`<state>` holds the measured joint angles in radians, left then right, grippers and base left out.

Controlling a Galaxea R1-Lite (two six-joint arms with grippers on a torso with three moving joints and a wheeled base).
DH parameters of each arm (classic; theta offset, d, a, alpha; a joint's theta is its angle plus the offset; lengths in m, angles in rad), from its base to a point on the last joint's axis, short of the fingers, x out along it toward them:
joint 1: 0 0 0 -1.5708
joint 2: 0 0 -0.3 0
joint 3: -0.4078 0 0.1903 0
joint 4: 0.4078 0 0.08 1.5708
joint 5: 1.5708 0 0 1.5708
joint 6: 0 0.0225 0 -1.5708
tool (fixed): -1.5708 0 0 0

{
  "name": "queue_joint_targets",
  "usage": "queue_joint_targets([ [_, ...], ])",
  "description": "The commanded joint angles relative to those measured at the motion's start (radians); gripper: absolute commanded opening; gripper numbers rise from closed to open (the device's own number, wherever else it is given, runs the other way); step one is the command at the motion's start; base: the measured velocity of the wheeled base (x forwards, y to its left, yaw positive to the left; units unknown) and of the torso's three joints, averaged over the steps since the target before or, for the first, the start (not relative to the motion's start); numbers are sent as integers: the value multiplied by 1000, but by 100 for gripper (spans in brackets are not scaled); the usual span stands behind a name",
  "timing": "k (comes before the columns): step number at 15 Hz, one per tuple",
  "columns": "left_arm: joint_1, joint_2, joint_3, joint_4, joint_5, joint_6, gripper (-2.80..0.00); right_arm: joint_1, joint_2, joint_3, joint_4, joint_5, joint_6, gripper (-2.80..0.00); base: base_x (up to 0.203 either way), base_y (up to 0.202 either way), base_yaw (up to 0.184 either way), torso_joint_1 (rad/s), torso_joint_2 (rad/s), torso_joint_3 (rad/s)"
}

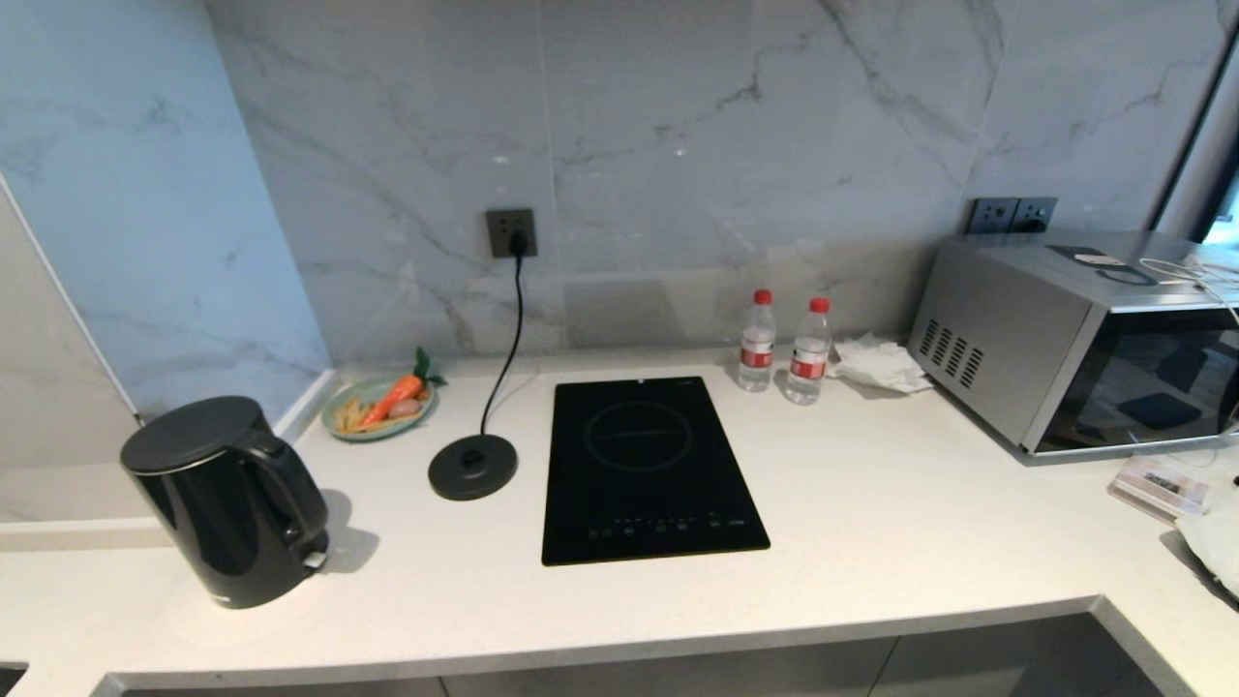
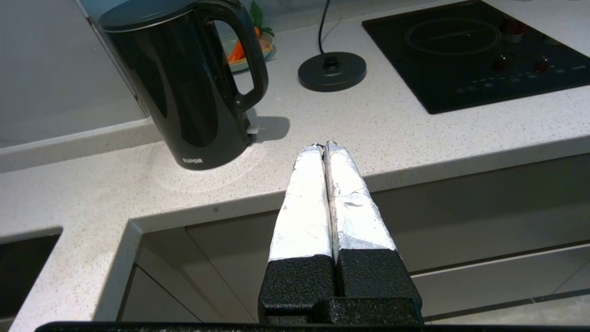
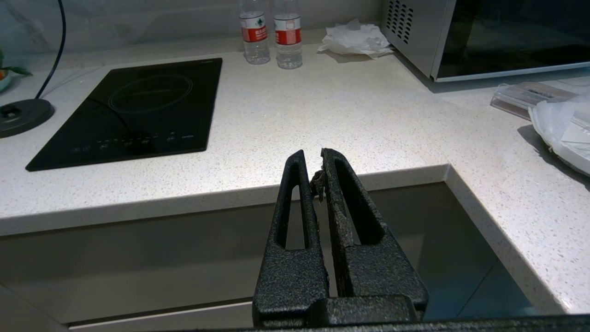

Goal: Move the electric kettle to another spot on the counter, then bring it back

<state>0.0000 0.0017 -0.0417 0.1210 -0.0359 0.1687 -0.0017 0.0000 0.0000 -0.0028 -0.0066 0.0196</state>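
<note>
The glossy black electric kettle point(image 1: 227, 503) point(image 2: 184, 83) stands upright at the near left of the white speckled counter point(image 1: 871, 523) point(image 2: 392, 129), off its round dark base disc point(image 1: 472, 467) point(image 2: 332, 71). Its loop handle faces the disc. My left gripper point(image 2: 324, 145) is shut with nothing in it, its foil-wrapped fingers pressed together at the counter's front edge, apart from the kettle and to the handle side of it. My right gripper point(image 3: 311, 154) is shut and empty in front of the counter edge, near the inner corner. Neither gripper shows in the head view.
A black induction hob point(image 1: 644, 469) lies beside the corded base disc. A plate of toy vegetables point(image 1: 379, 407) sits at the back left. Two water bottles point(image 1: 784, 344), a crumpled tissue point(image 1: 876, 366) and a silver microwave point(image 1: 1074, 339) stand at the back right.
</note>
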Motion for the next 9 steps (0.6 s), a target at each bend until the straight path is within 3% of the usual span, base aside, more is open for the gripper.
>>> queue_joint_targets([
  [1, -1, 0, 1, 9, -19, -32, -280, 0, 0, 0, 0, -1, 0, -280, 0, 0, 0, 0, 0, 0],
  [3, -5, 0, 0, 9, -9, -95, -280, 0, 0, 0, 0, -1, 0, -280, 0, 0, 0, 0, 0, 0],
  [9, -5, 0, 0, 8, 8, -118, -280, 0, 0, 0, 0, -1, 3, -280, 0, 0, 0, 0, 0, 0],
])
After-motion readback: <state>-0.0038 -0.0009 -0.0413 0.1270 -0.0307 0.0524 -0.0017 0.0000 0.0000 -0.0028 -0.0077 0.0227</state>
